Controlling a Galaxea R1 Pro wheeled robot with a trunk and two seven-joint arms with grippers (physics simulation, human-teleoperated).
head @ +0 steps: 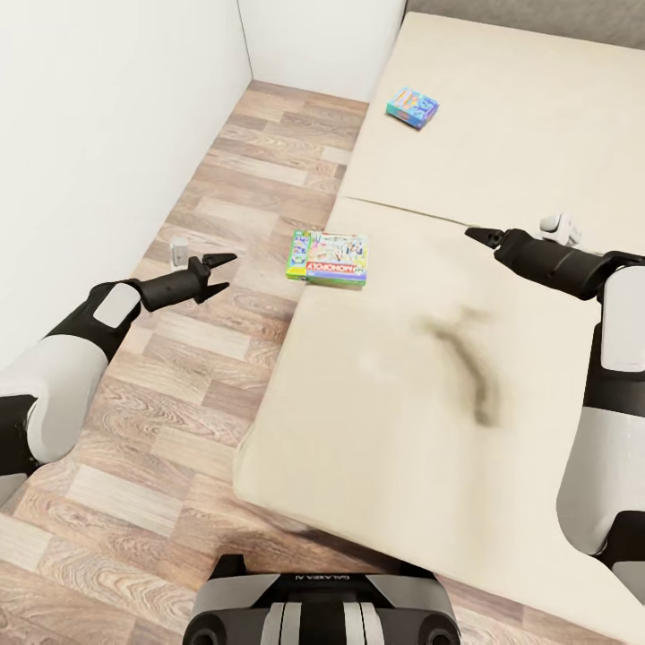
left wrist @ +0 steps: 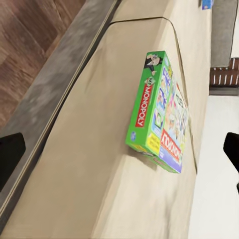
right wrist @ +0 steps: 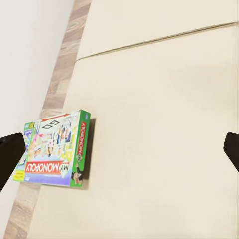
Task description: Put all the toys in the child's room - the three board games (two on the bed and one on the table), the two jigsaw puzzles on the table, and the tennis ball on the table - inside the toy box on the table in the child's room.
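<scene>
1. On the bed (head: 502,358), near its 9 o'clock edge: Monopoly box (head: 328,258), lying flat, one side just over the lip, above the floor (head: 179,403).
2. Farther off, toward 12 o'clock on the same bed: second game (head: 413,107), small and blue, well apart from the first.
3. Off the bed at 9 o'clock, over the floor: left pincer (head: 219,274), jaws parted, nothing between them, aimed at the Monopoly box. Seemingly lined up that way to take the overhanging edge from the side.
4. Over the mattress at 3 o'clock: right pincer (head: 475,235). Fingertips at both borders of its wrist view suggest open and empty, though the head view leaves this unclear.
5. Likely step in hand: approach to the nearer game, both arms flanking it. No contact yet.
6. Toy box and desk: not seen here.
</scene>
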